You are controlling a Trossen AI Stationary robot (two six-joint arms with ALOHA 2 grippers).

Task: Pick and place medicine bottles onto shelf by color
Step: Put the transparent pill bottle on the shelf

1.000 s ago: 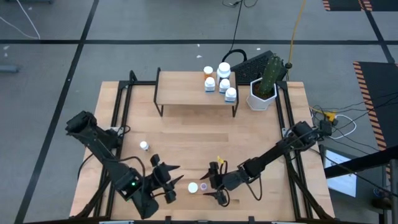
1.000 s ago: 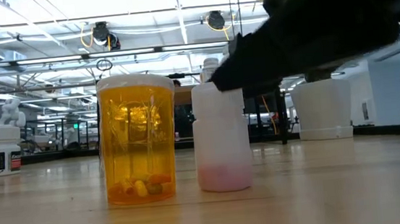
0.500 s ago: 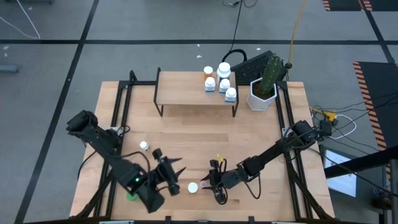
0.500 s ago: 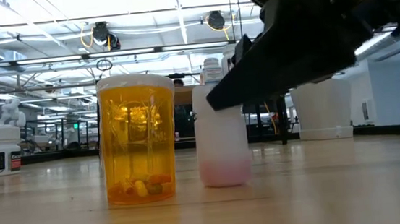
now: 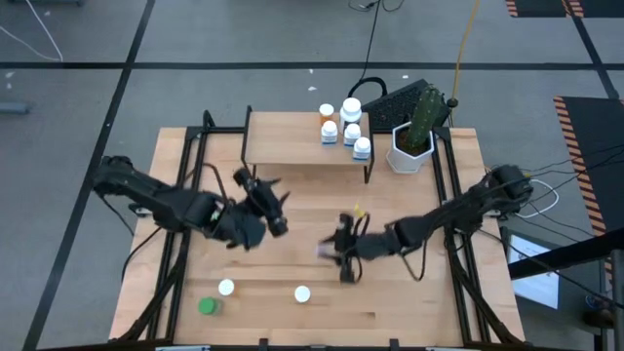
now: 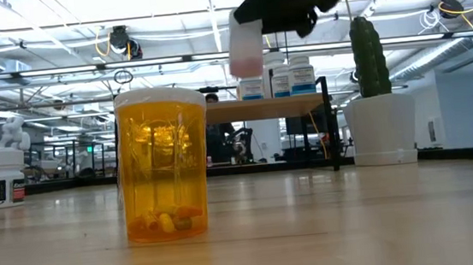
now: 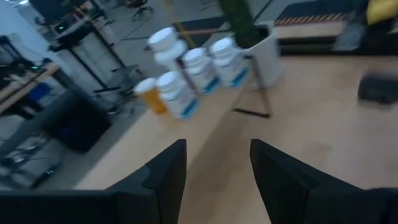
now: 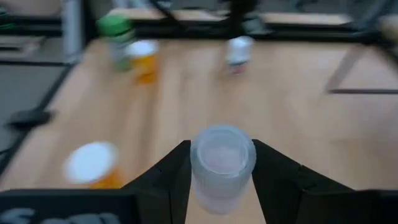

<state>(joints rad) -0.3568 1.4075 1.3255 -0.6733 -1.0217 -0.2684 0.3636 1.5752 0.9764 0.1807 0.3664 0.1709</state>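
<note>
— Wooden tabletop [image 5: 409, 283], bright hall behind. Held bottle?
— Pale pink-tinted bottle [image 8: 222, 165], pinched between right gripper [image 5: 338, 256] fingers, lifted clear of the wood.
— Around that claw?
— Orange bottle [image 6: 162, 165] standing below, nearer the front edge; shelf [image 5: 292, 138] beyond, white-capped bottles [image 5: 349, 125] at one end.
— Left gripper [image 7: 217, 163]?
— Fingers spread, nothing between, raised beside the right claw, facing the shelf.

The right gripper [image 5: 333, 255] is holding a small translucent pill bottle [image 8: 222, 163] between its fingers above mid-table. Behind it, the low light-wood shelf on black legs [image 5: 292, 139] is carrying five white-capped bottles [image 5: 346, 124]. The left gripper [image 5: 273, 205] is hovering to its left.
</note>
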